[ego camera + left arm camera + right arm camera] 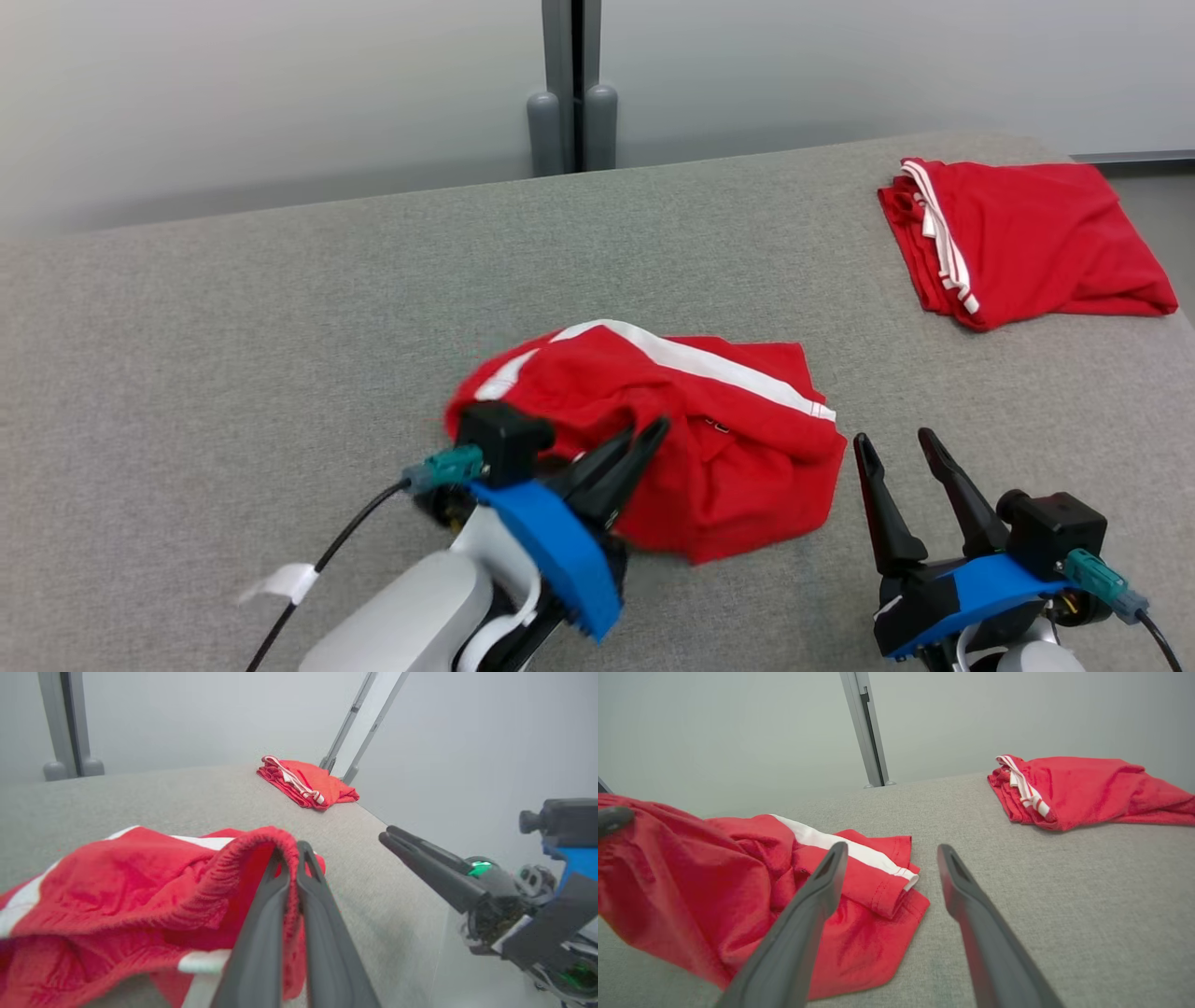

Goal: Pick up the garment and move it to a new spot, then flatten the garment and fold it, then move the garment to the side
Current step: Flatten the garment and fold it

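Pick-up step: left gripper clamped on the garment at lower centre, right gripper open and empty; a lift looks next.

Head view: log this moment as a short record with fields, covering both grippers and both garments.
surface: grey table, fabric-covered
crumpled garment: red with a white stripe, near the middle, not flattened
left gripper: shut on the crumpled garment's ribbed edge, that edge raised
right gripper: open, holding nothing, just right of the crumpled garment
folded garment: red with white stripes, far right of the table, apart from both grippers
task stage: pick-up begun; flattening and folding not yet done
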